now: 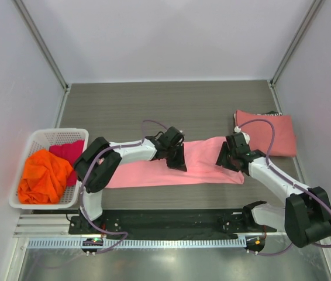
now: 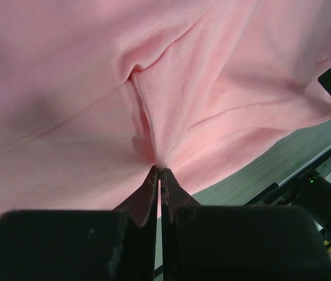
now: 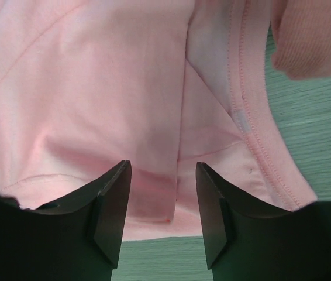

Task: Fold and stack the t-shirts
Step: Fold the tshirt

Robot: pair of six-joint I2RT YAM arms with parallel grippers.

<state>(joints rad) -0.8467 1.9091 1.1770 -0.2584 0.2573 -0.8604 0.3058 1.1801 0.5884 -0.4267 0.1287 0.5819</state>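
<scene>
— While the light pink t-shirt (image 1: pixel 203 163) lies as a long band across the near middle of the table (image 1: pixel 154 105), how much of the job looks done?

— About one shirt of the four in view. A salmon-red t-shirt (image 1: pixel 268 133) sits folded into a flat rectangle at the far right, near the pink one's end. An orange t-shirt (image 1: pixel 44 175) and a magenta t-shirt (image 1: pixel 69 151) lie crumpled in the white lattice basket (image 1: pixel 37 137) at the left, unfolded.

— And the pink one?

— Mid-fold, it seems: narrowed lengthwise, not yet a compact square. The left gripper (image 2: pixel 158 171) has its fingers pressed together on a pinched ridge of fabric, which puckers into soft creases above them. The right gripper (image 3: pixel 162 167) has its fingers moderately apart astride a layered edge by the stitched hem, gripping nothing.

— Fabric?

— Fine matt cotton knit, limp, with double-stitched seams. The table is grey and wood-grained.
</scene>
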